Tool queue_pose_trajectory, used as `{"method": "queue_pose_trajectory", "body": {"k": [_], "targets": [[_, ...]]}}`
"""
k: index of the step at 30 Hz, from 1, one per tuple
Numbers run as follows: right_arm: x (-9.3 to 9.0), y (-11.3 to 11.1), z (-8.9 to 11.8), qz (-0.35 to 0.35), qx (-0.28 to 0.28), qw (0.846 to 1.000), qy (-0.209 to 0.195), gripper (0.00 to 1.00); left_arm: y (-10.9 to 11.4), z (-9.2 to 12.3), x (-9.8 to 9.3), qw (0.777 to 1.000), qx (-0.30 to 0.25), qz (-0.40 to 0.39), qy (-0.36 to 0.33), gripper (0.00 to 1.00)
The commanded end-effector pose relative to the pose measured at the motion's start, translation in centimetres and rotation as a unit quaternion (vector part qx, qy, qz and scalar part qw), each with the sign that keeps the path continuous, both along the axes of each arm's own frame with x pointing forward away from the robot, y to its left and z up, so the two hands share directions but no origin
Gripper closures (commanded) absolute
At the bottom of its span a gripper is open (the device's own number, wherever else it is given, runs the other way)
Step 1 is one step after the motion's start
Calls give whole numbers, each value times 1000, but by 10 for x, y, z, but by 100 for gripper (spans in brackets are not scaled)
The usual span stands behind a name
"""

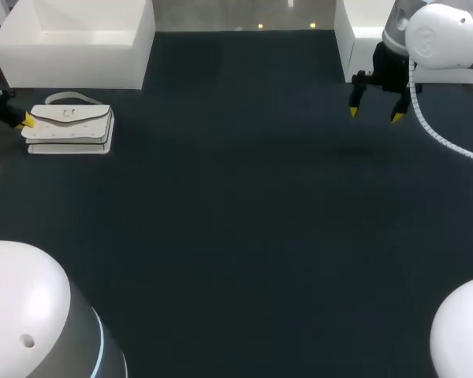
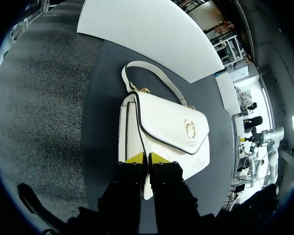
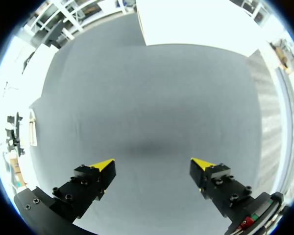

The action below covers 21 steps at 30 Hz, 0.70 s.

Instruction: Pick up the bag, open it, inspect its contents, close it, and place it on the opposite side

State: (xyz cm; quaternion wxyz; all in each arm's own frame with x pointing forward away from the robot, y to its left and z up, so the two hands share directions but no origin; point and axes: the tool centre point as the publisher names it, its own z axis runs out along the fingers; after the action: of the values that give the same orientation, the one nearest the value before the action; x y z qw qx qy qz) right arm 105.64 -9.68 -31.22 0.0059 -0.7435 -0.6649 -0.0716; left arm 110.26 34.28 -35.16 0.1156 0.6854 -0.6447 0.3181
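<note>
Dark worktop [image 1: 244, 220] was spread wide, with a white box [image 1: 79, 39] set at its far left edge. Just beside the box the bag [image 1: 69, 130] was laid flat, flap shut, its thin end apparently pinched by the clenched left jaws. The right jaws were held spread, well apart. With so slim a hold, the bag could be twisted loose or dropped when lifted.

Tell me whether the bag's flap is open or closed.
Closed. The flap lies flat over the front of the bag, with the gold clasp on it; nothing inside shows.
</note>
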Motion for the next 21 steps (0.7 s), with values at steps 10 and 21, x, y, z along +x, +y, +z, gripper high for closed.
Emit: {"method": "queue_pose_trajectory", "body": {"k": [10, 21], "targets": [[0, 0, 1, 0, -1, 1000, 1, 0, 12, -7, 23, 1000, -14, -3, 6, 100], [0, 0, 1, 0, -1, 1000, 1, 0, 20, -4, 31, 1000, -26, 13, -2, 100]]}}
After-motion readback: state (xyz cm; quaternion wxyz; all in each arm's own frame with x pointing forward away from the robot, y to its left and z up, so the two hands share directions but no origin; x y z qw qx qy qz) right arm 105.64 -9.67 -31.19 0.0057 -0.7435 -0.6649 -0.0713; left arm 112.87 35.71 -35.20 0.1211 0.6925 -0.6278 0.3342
